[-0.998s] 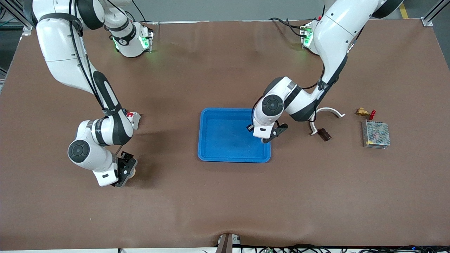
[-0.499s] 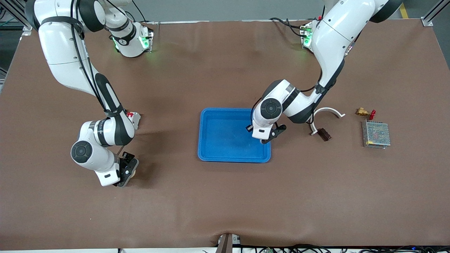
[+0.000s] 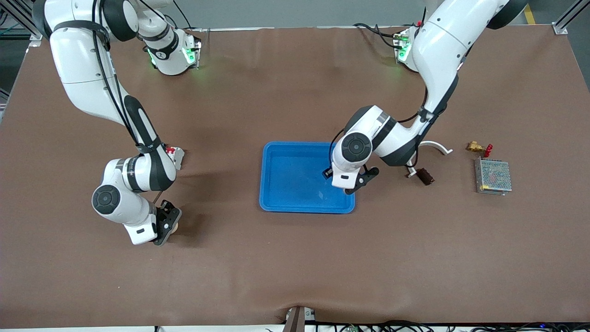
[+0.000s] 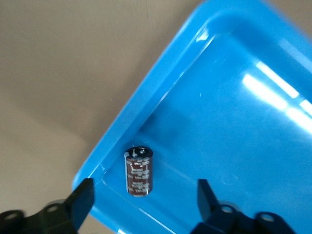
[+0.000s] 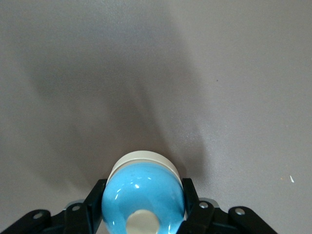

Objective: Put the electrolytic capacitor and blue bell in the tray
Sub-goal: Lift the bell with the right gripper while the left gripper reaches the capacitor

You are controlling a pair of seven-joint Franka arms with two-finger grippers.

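The bright-blue tray lies mid-table. The electrolytic capacitor, a dark brown cylinder, lies in the tray close to a corner; it is hidden in the front view. My left gripper hangs open over it, its fingers apart from it on both sides; in the front view it is over the tray's corner toward the left arm's end. My right gripper is shut on the blue bell, which has a cream base. It is low at the table toward the right arm's end.
Toward the left arm's end lie a white curved piece, a small dark block, a brass fitting with a red handle and a metal mesh box. A red and white part lies beside the right arm.
My left gripper has shifted slightly over the tray's corner. My right gripper has barely moved, with the bell still between its fingers.
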